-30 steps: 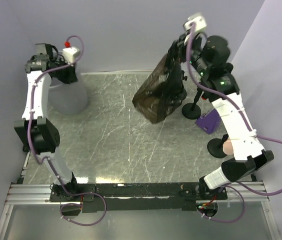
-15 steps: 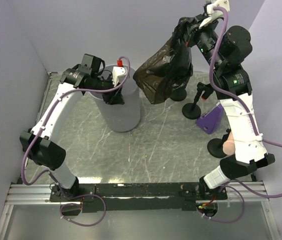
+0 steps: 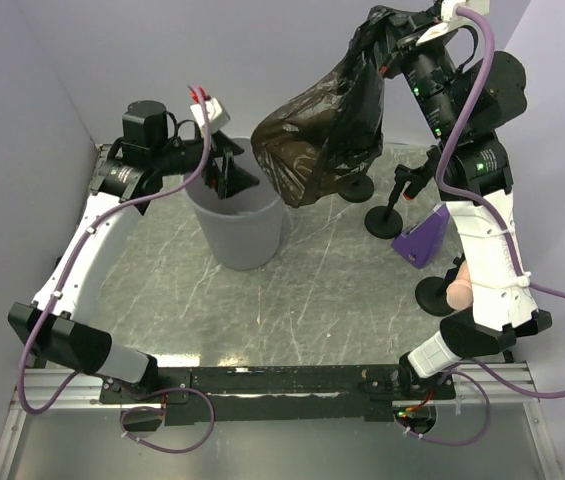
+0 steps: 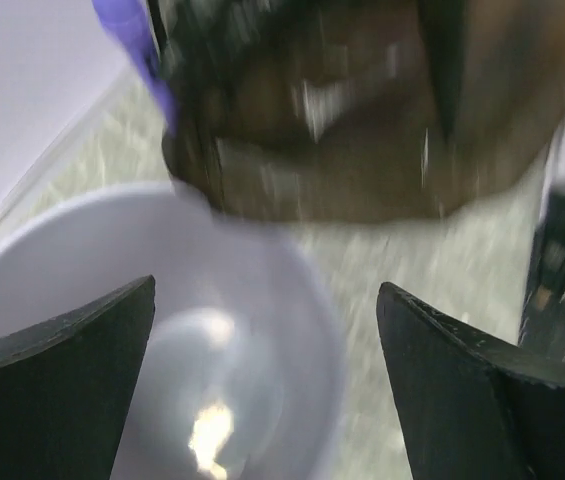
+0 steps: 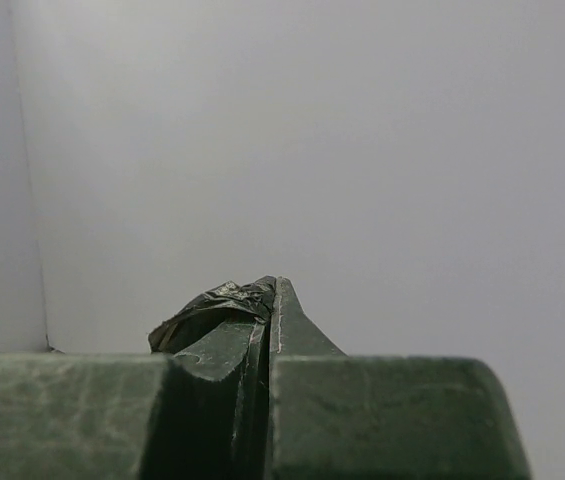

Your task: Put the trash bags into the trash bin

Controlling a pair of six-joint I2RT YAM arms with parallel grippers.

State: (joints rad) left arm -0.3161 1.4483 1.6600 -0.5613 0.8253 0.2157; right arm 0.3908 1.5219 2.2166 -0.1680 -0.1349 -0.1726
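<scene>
Bin (image 3: 237, 228) upright on table (image 3: 302, 300), left-centre, mouth open to top cam; interior pale, nothing discernible inside, though wrist img is blurred. L gripper (image 3: 230, 172) sits over the bin's mouth above rim level, pointing toward the bag. In L wrist cam the fingers (image 4: 62, 385) are spread wide w/ nothing btwn them, so jaws open; bin wall (image 4: 82, 250) lies directly below. R gripper (image 3: 399, 38) is raised high at rear right, arm stretched upward. R wrist cam shows both jaws pressed tight together w/ a crumpled fold of black film (image 5: 217, 300) pinched at the tips, so it is clamped on the neck of the trash bag (image 3: 317, 150). Bag is dark, semi-transparent brown-black, bulging at the bottom, and hangs clear of the table from that grip. Its lower left bulge is just beside the bin's right rim; can't tell if touching. In L wrist cam the bag's underside looms just past the bin's far rim. Also on table, right side: purple wedge-shaped item (image 3: 422, 238), and two black round-base stands (image 3: 382, 222) near it.
</scene>
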